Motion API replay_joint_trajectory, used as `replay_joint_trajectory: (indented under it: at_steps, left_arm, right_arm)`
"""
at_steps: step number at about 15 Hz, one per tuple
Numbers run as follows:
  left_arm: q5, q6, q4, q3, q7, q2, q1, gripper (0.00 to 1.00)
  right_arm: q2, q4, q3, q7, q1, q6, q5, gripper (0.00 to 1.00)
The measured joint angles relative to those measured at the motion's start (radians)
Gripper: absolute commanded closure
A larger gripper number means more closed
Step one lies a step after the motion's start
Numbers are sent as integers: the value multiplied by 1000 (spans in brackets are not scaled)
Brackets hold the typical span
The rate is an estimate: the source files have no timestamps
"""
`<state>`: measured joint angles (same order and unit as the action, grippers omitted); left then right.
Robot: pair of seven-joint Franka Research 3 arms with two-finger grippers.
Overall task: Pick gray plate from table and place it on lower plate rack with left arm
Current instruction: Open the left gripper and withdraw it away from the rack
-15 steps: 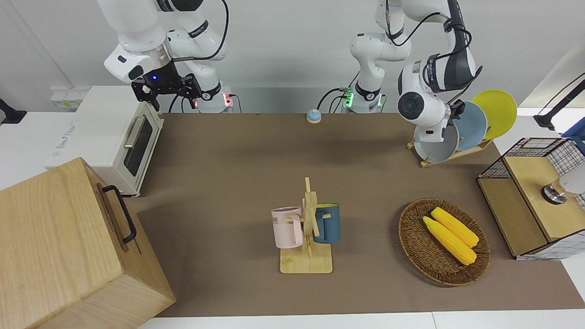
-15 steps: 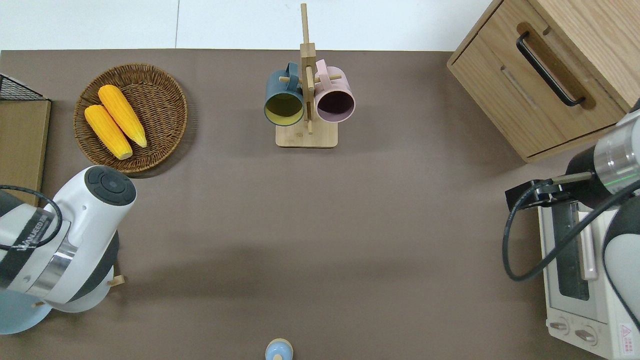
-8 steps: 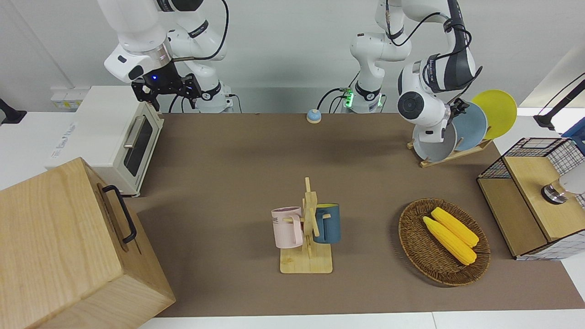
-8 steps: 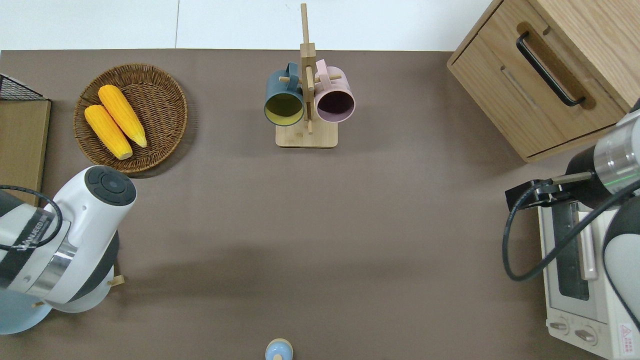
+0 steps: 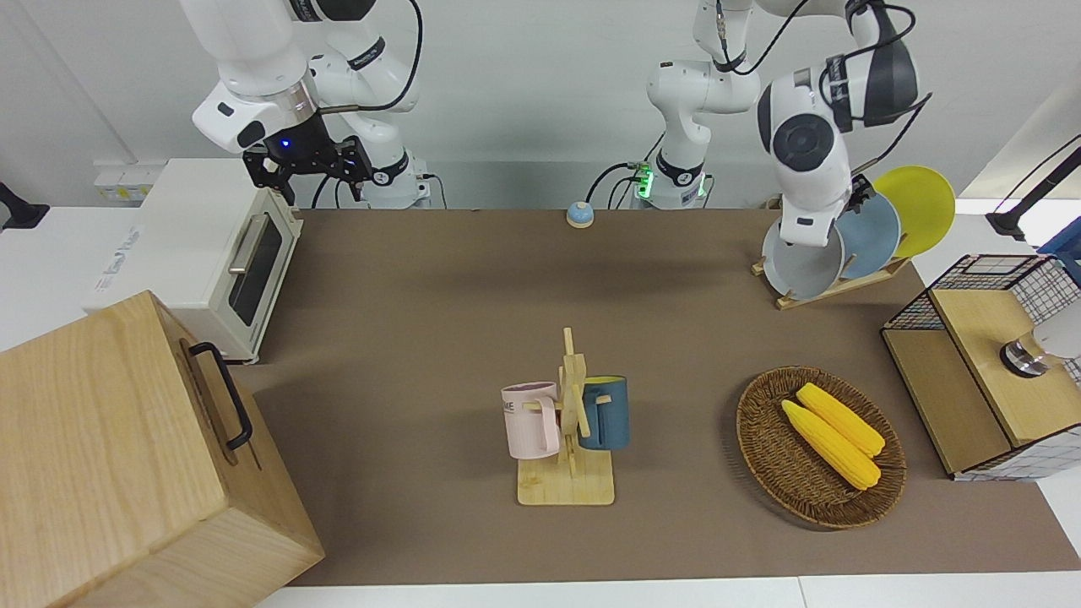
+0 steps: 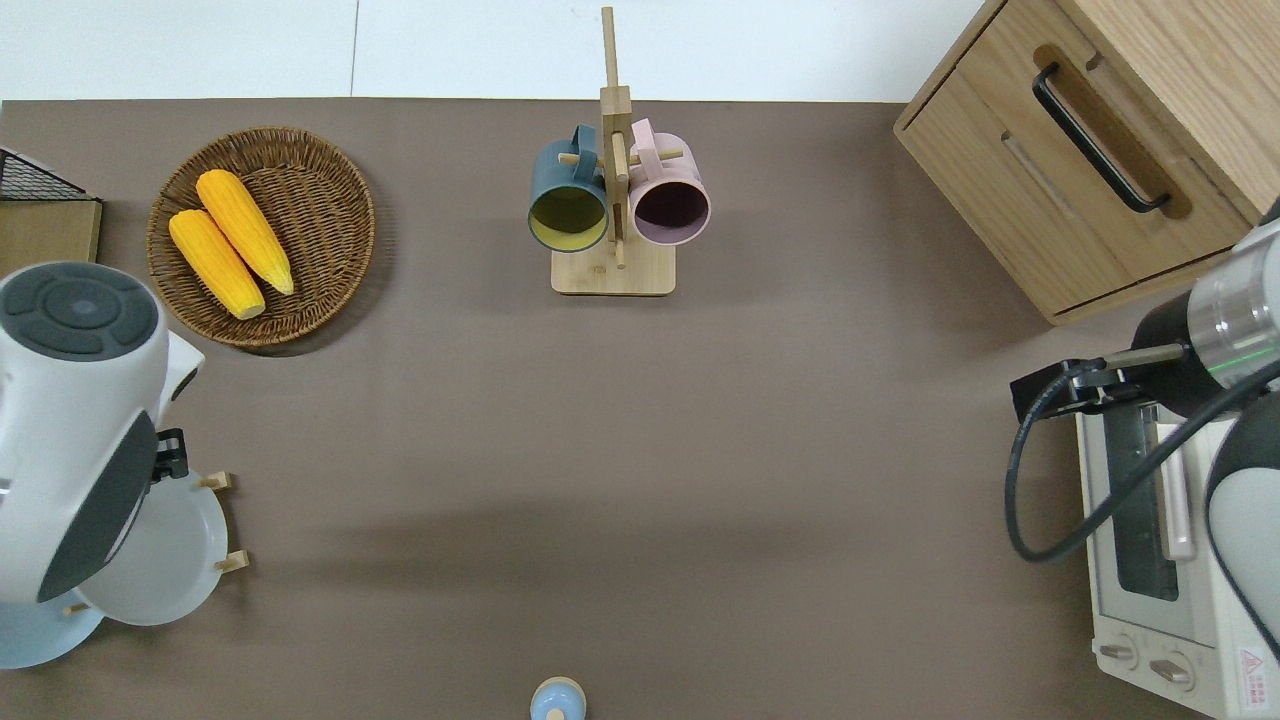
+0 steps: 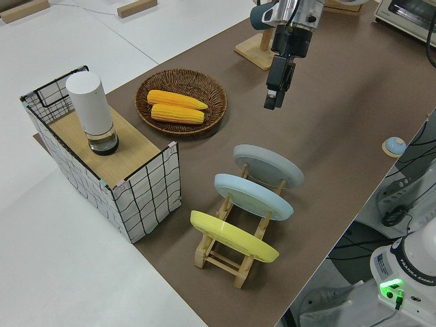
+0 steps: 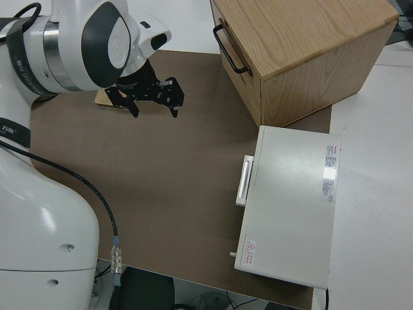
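Observation:
The gray plate (image 5: 801,268) (image 6: 165,565) (image 7: 269,165) stands tilted in the lower plate rack (image 5: 836,285) (image 7: 230,262), in the slot farthest from the robots. Nothing is touching it. A sky-blue plate (image 5: 877,230) (image 7: 253,196) and a yellow plate (image 5: 922,207) (image 7: 231,237) fill the slots nearer to the robots. My left gripper (image 7: 271,102) hangs in the air above the gray plate's upper rim, well apart from it, open and holding nothing. The left arm's wrist hides most of it in the front and overhead views. The right gripper (image 8: 155,110) is parked and open.
On the brown table (image 6: 700,450) a wicker basket (image 6: 330,215) with two corn cobs lies farther from the robots than the rack. A wire crate (image 7: 146,187) with a white cylinder stands at the left arm's end. The mug stand (image 6: 612,270) is mid-table. Toaster oven (image 5: 203,245) and wooden cabinet (image 5: 110,456) are at the right arm's end.
The left arm has let go of the gray plate and risen from the rack. The plate stays in its slot and now shows more fully. The right arm has not moved.

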<state>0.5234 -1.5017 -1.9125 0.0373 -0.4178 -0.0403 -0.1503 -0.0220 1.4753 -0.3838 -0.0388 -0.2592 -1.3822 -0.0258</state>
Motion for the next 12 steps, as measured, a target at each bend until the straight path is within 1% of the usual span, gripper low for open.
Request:
replay_joint_trajectory:
  at_steps: [2,5,9,12]
  left_arm:
    - [-99,-6,31,1,11,-3,0,7]
    - [-292,-63,64,3,39,-2,0,7]
    - [-488,-76,137,28,187,-3,0,7]
    - [-554,-74,192,58,291,-3,1,7]
  right_arm:
    - [0,0,0,0,0,0,0,17]
    - [0,0,0,0,0,0,0,17]
    - [0,0,0,0,0,0,0,17]
    - [0,0,0,0,0,0,0,17]
